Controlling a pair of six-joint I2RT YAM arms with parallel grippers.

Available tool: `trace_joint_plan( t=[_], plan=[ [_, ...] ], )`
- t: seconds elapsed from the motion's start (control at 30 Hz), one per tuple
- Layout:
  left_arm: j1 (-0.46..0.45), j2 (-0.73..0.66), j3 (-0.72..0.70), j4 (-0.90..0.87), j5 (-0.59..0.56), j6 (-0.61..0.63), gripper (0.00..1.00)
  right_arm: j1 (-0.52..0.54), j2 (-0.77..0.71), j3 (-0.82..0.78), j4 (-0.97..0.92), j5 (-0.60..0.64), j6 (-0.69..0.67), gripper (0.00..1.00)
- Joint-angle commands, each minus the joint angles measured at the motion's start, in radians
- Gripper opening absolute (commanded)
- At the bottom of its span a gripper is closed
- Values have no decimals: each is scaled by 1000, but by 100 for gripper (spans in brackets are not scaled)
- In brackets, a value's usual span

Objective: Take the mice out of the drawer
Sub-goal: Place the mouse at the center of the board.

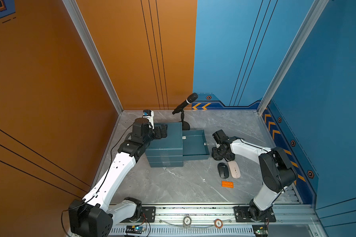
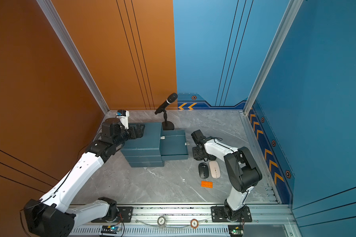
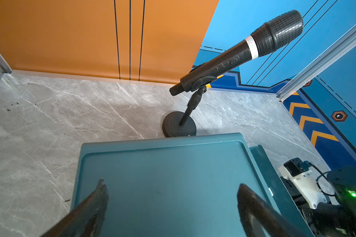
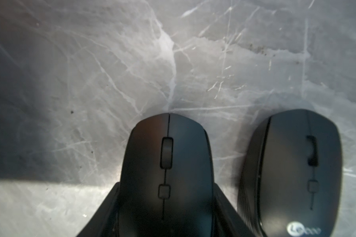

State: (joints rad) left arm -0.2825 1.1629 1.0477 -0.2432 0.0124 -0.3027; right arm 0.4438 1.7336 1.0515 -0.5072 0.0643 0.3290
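The right claw is clamped on a black mouse, its two fingers pressed against the mouse's flanks. Whether that mouse rests on the grey marbled counter or hangs just above it cannot be told. A second black mouse, with a pale round logo at its tail end, lies just beside the held one, close but not touching. In both top views this claw sits low over the counter between the open drawer and the counter's right edge, and it hides most of those two mice.

Nearer the front edge, a third black mouse and a pinkish-cream mouse lie flat on the counter side by side, just beside each other. An orange studded plate lies a little closer to the front edge than this pair.

The teal drawer unit stands toward the back left of the counter. Its middle drawer is pulled out to the right, and the part of its floor that shows is bare. The left claw hovers above the unit's flat top with its fingers spread wide apart, nothing between them. A black microphone on its stand rises behind the unit, near the back edge.
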Motion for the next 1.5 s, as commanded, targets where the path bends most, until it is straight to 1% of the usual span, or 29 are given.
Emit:
trace_joint_plan(
  t=[0.0, 0.3, 0.47, 0.83, 1.0, 1.27, 1.47],
  plan=[
    [-11, -23, -11, 12, 4, 21, 98, -10, 22, -8, 22, 39, -6, 42],
    [-9, -29, -11, 12, -7, 30, 98, -37, 39, -8, 22, 80, 6, 46],
    [-10, -23, -11, 10, -8, 30, 98, -43, 19, -16, 23, 59, 8, 50],
    [-9, -29, -11, 8, -17, 33, 98, -30, -12, -39, -2, 43, 13, 51],
    [-8, -31, -11, 8, -16, 33, 98, -29, -22, -52, -4, 33, 21, 56],
    [-10, -33, -11, 7, -17, 31, 97, -21, -32, -45, -2, 21, 28, 58],
    [-10, -32, -11, 5, -22, 31, 98, -10, -57, -36, -2, 24, 40, 62]
  ],
)
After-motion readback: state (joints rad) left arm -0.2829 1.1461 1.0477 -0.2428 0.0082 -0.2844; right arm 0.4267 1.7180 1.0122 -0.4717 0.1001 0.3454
